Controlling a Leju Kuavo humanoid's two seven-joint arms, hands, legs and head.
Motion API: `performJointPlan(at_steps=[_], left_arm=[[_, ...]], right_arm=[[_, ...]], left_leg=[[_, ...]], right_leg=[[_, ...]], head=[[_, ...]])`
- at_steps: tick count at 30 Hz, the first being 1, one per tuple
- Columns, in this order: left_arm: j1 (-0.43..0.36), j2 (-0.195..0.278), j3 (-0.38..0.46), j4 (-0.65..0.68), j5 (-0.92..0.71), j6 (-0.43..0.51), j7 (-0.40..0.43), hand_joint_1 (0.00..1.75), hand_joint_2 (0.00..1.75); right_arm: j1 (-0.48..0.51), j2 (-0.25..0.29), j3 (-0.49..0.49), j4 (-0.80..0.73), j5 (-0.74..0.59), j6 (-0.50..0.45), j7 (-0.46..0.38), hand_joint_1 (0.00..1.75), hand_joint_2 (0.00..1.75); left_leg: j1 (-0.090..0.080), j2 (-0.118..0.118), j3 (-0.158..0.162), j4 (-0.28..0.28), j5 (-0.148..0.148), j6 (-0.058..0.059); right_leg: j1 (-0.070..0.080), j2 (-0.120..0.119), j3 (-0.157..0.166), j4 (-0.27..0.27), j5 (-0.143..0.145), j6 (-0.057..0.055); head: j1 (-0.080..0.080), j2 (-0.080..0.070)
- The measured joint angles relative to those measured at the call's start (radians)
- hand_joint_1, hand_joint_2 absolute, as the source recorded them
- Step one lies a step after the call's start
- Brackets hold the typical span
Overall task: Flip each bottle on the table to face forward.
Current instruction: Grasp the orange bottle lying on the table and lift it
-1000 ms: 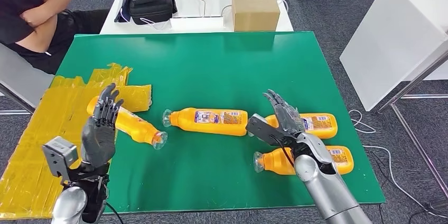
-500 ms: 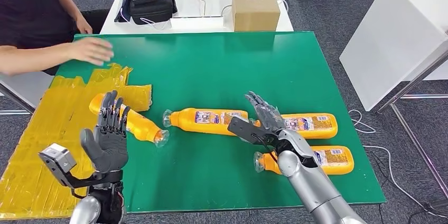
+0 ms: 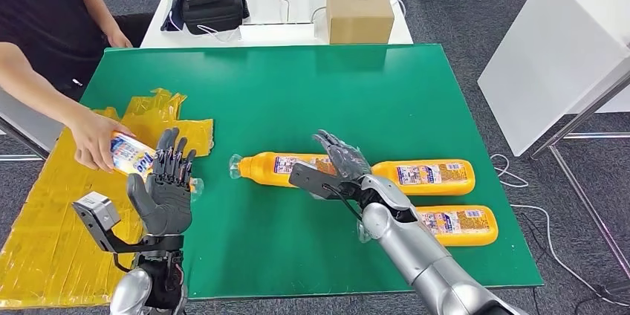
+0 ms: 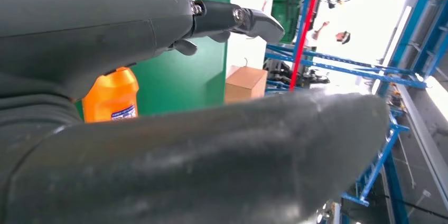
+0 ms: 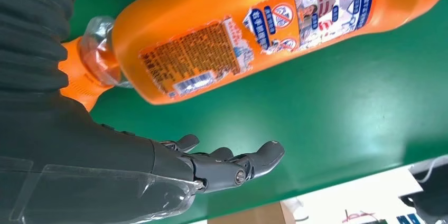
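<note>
Orange bottle (image 3: pixel 286 169) lies just under R hand (image 3: pixel 338 166), fingers spread, holding nothing.

Three orange bottles lie on their sides. The far-left bottle (image 3: pixel 131 153) shows a white and blue label and is held tilted in a person's hand on the left side. The middle bottle (image 3: pixel 286 169) points its clear cap left, its printed label facing up. The far right bottle (image 3: pixel 431 173) lies in line with it, just to its right. The near right bottle (image 3: pixel 457 225) lies just beside it, nearer the front edge.
</note>
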Motion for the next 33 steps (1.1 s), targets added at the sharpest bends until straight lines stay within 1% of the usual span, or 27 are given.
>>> performJointPlan(at_steps=[5, 10, 14, 20, 26, 30, 33], left_arm=[[-0.01, 0.0, -0.009, 0.014, 0.019, -0.008, 0.0, 0.0, 0.0], [-0.031, 0.0, -0.026, 0.035, 0.037, -0.015, 0.001, 0.0, 0.0], [-0.042, 0.001, -0.033, 0.049, 0.052, -0.015, 0.001, 0.0, 0.0], [-0.05, 0.001, -0.038, 0.059, 0.056, -0.015, 0.0, 0.0, 0.0], [-0.062, 0.002, -0.039, 0.073, 0.07, -0.016, 0.001, 0.0, 0.0], [-0.081, 0.001, -0.043, 0.085, 0.087, -0.015, 0.006, 0.0, 0.0], [-0.1, 0.001, -0.053, 0.086, 0.095, -0.012, 0.019, 0.0, 0.0]], right_arm=[[-0.035, 0.024, 0.014, 0.079, 0.003, -0.003, 0.024, 0.0, 1.75], [-0.094, 0.069, 0.023, 0.216, 0.024, -0.009, 0.042, 0.0, 1.75], [-0.138, 0.102, 0.042, 0.328, 0.071, -0.013, 0.081, 0.0, 1.75], [-0.172, 0.124, 0.063, 0.418, 0.099, -0.013, 0.108, 0.0, 1.75], [-0.208, 0.139, 0.08, 0.5, 0.165, 0.046, 0.168, 0.0, 1.75], [-0.232, 0.147, 0.088, 0.538, 0.183, 0.102, 0.174, 0.0, 1.75], [-0.243, 0.154, 0.091, 0.551, 0.186, 0.123, 0.173, 0.0, 1.75]], left_leg=[[0.0, 0.0, 0.0, 0.0, 0.0, 0.0], [0.0, 0.0, 0.0, 0.0, 0.0, 0.0], [0.0, 0.0, 0.0, 0.0, 0.0, 0.0], [0.0, 0.0, 0.0, 0.0, 0.0, 0.0], [0.0, 0.0, 0.001, 0.0, 0.0, 0.0], [0.0, 0.0, 0.004, 0.0, 0.0, 0.0], [0.0, 0.001, 0.006, 0.0, 0.0, 0.0]], right_leg=[[-0.001, 0.0, 0.0, 0.0, 0.0, 0.0], [0.0, 0.0, 0.0, 0.0, 0.0, 0.0], [0.0, 0.0, 0.0, 0.0, 0.0, 0.0], [0.0, 0.0, 0.0, 0.0, 0.0, 0.0], [0.0, 0.0, 0.001, 0.0, 0.0, 0.0], [0.0, 0.0, 0.003, 0.0, 0.0, 0.0], [0.0, 0.001, 0.005, 0.0, 0.0, 0.0]], head=[[0.0, 0.0], [0.0, 0.0], [0.0, 0.0], [0.0, 0.0], [0.0, 0.0], [0.0, 0.0], [0.0, 0.0]])
